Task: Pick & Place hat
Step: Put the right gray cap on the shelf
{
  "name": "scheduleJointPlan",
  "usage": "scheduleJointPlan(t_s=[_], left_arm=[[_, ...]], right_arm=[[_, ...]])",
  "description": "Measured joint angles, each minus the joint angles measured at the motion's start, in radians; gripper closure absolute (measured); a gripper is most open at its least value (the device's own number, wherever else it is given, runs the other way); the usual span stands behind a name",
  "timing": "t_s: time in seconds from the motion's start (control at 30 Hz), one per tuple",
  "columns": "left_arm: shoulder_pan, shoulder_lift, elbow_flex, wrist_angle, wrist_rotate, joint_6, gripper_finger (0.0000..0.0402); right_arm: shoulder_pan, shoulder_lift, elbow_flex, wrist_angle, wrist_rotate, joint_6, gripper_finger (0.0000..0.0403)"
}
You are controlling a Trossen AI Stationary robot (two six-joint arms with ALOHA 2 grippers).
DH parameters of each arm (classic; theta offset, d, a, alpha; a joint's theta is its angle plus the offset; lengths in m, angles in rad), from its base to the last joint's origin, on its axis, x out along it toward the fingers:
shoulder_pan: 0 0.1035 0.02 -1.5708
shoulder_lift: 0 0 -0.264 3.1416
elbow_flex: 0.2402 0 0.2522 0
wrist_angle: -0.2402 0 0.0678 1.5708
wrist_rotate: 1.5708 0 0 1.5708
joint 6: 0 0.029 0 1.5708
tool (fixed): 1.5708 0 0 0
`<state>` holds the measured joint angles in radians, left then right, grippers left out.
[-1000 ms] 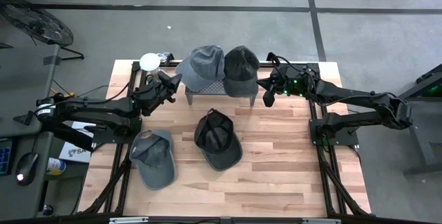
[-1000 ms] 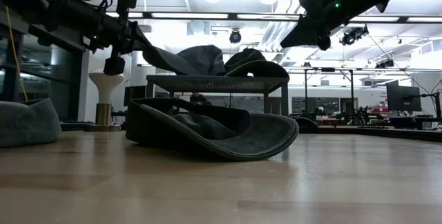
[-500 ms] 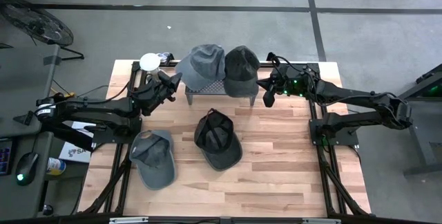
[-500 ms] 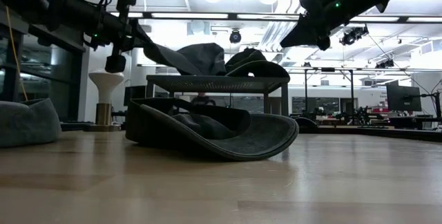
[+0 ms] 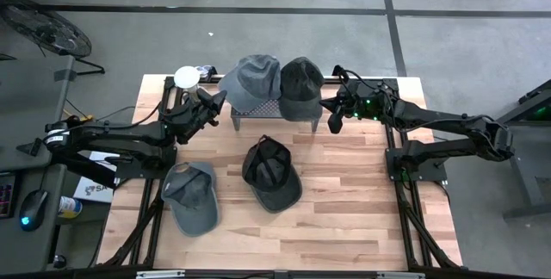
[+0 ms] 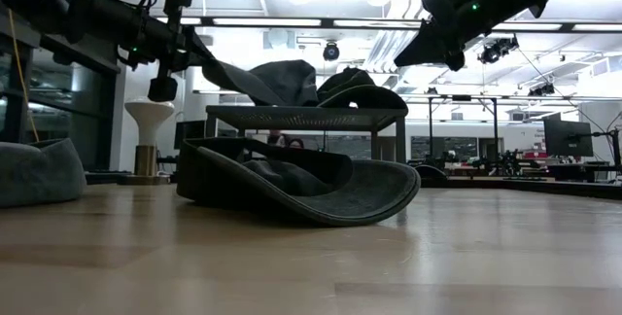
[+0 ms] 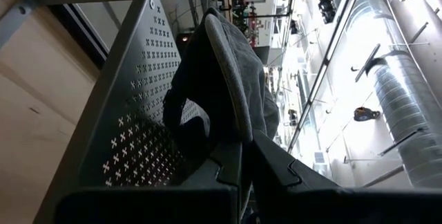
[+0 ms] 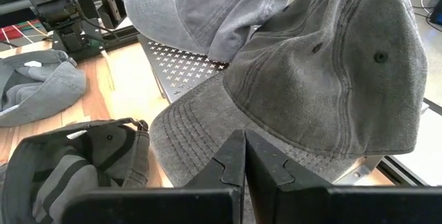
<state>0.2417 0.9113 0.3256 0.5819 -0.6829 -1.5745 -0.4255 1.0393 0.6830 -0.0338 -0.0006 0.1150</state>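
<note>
Wood table (image 5: 344, 184): L claw (image 5: 215, 102) pinching grey hat (image 5: 251, 81), R claw (image 5: 325, 104) pressed together.

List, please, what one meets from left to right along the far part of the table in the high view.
white round object → left gripper, shut on the grey cap's brim → grey cap → dark cap → right gripper, shut at the dark cap's brim.

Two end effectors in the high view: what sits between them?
In the high view, the perforated metal stand lies between the left end effector and right end effector, carrying a light grey cap and a dark grey cap side by side.
</note>
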Motion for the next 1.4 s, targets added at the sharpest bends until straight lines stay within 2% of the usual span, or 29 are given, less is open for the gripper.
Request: scheduleJointPlan(t_s=[0.73,0.97,1.4], left_arm=[[0.000,-0.078,0.000,0.008,0.019,0.159,0.0392],[0.000,-0.078,0.001,0.084,0.019,0.243,0.0392],[0.000,-0.078,0.095,0.074,0.010,0.386,0.0392]], right_arm=[[0.000,0.000,0.000,0.000,-0.011,0.000,0.0403],[0.000,0.000,0.000,0.000,-0.011,-0.001,0.0403],[0.000,0.000,0.000,0.000,-0.011,-0.001,0.0403]])
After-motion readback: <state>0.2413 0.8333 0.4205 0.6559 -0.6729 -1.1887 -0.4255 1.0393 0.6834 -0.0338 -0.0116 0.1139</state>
